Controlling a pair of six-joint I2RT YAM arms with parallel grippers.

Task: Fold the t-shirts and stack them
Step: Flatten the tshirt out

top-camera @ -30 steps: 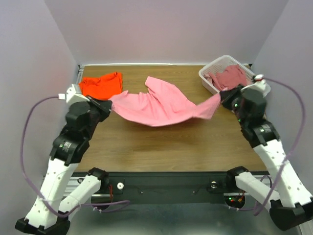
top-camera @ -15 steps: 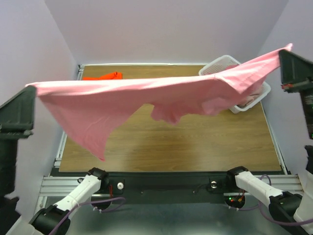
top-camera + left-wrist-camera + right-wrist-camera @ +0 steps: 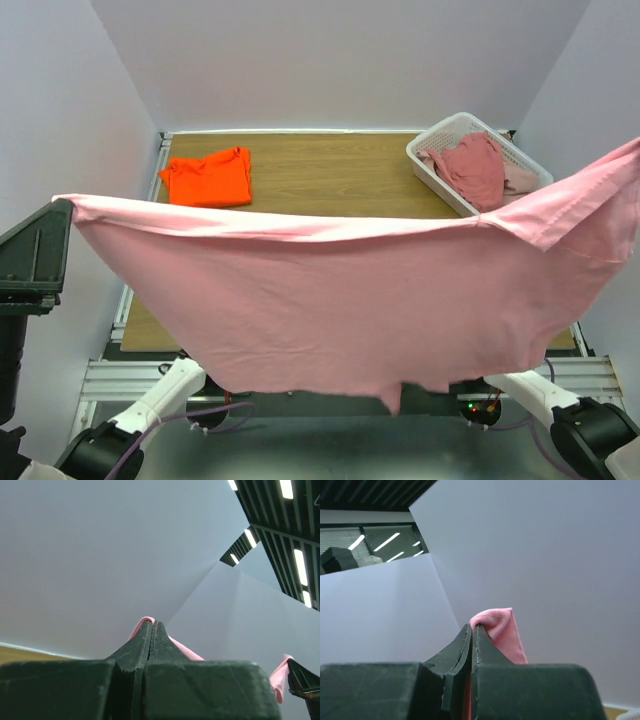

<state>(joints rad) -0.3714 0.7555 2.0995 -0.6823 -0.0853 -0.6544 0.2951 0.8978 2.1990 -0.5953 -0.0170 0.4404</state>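
Pink t-shirt (image 3: 340,320), a wide smooth sheet, corners clamped tight in left gripper (image 3: 152,624) and right gripper (image 3: 473,628).

white arm links (image 3: 165,393), black joints (image 3: 95,452), purple cables (image 3: 215,410), dark wedge-shaped left claw (image 3: 152,626) and right claw (image 3: 473,629)

Left hand (image 3: 152,630) and right hand (image 3: 473,631) sit high up, jaws pressed together.
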